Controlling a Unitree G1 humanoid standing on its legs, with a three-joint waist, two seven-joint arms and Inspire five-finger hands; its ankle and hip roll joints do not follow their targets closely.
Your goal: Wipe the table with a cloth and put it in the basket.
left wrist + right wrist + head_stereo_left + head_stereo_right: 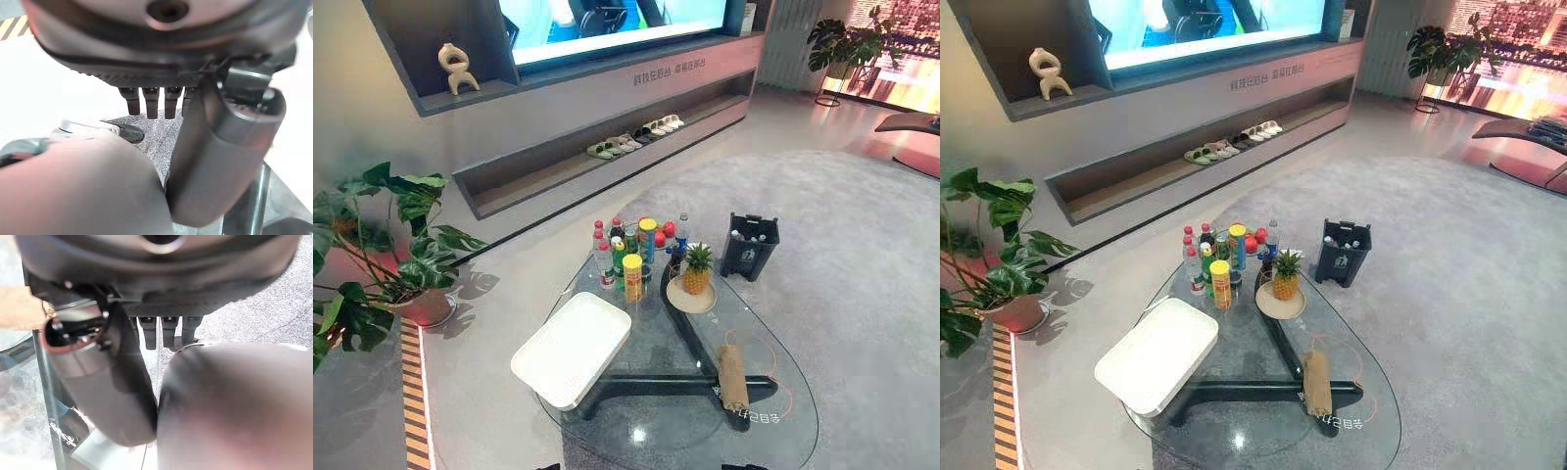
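A brown cloth (733,377), rolled into a short bundle, lies on the glass table (773,431) near its front right edge. On the table's left side rests a white rectangular basket (573,348), shallow like a tray. My left hand (161,44) hangs with straight fingers (151,103) and holds nothing. My right hand (161,264) is likewise open and empty, its fingers (168,330) pointing down beside the table's glass edge. Both hands are away from the cloth.
Several bottles and cans (631,250) crowd the table's far end, beside a pineapple on a plate (693,279). A black crate (749,245) with bottles stands on the carpet beyond the table. A potted plant (382,255) stands at the left.
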